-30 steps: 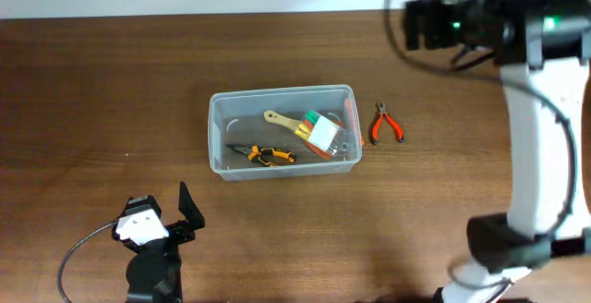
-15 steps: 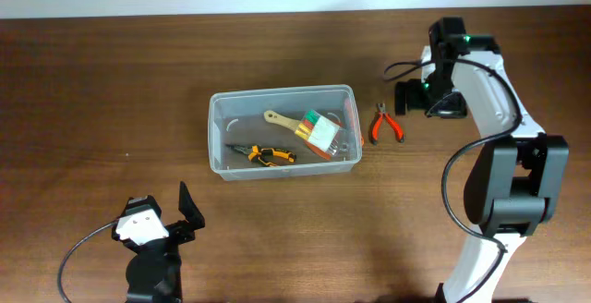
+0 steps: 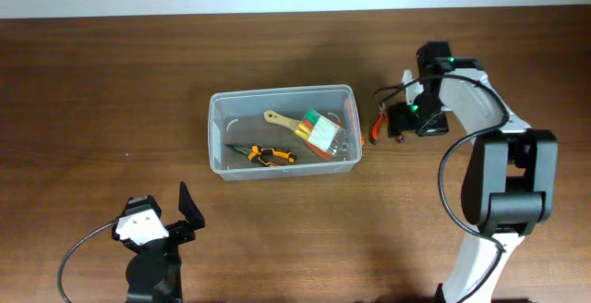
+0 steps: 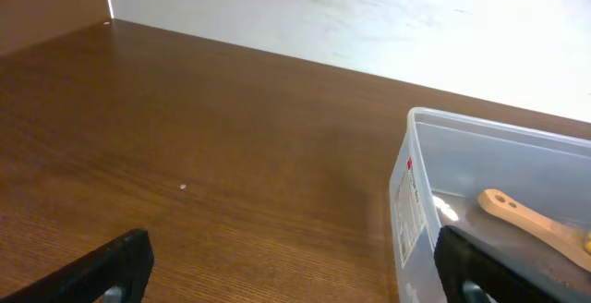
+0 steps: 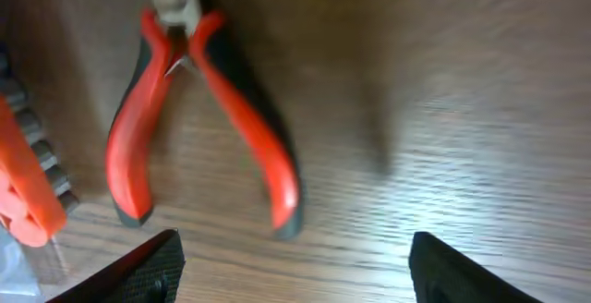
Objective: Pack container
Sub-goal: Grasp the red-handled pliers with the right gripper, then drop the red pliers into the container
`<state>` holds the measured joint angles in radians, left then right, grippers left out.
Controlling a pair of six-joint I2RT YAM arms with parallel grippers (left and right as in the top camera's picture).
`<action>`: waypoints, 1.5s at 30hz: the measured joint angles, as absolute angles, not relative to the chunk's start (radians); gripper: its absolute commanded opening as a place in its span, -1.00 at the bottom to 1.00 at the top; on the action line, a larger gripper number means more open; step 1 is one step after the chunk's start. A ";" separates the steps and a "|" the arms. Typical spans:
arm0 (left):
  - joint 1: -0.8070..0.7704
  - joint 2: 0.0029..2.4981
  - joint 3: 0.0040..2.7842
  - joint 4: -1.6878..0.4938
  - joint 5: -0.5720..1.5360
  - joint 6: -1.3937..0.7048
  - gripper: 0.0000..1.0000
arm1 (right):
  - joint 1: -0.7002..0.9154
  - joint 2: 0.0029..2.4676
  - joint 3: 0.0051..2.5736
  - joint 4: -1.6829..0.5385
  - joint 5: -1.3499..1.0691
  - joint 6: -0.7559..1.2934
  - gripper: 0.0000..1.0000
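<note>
Right gripper (image 5: pixel 295 271): fingers apart, empty, hovering over red pliers (image 5: pixel 257 146) on table (image 3: pixel 111 81), just beside container (image 3: pixel 282 93) at mid-table. Pliers sit off-centre toward one finger. Centre yourself over both handles, then descend and close. Mind tub wall close by. Inside: wooden-handled tool (image 3: pixel 282 119), orange pliers (image 3: pixel 263 154), small box of coloured bits (image 3: pixel 321 132). Left gripper (image 4: pixel 291 271) apart, well away.

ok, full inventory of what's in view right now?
clear plastic rectangular tub: 1, colourless, mid-table
tan wooden-handled tool: 1, in the tub
yellow-and-black pliers: 1, in the tub
small clear box of coloured bits: 1, in the tub
red-handled pliers: 1, on the table, right of the tub
brown wooden table: 1
left pincer: open, empty, front-left of the tub
right pincer: open, over the red-handled pliers
</note>
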<state>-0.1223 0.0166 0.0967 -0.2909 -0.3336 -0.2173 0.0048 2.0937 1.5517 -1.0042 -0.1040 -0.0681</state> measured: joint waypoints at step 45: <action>-0.122 0.017 0.097 -0.291 -0.334 -0.217 0.99 | 0.372 1.926 2.183 -1.341 -0.130 -0.099 -0.92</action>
<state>-0.1223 0.0166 0.0967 -0.2909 -0.3336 -0.2173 0.3717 1.9259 2.1830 -1.3407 -0.1299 -0.0994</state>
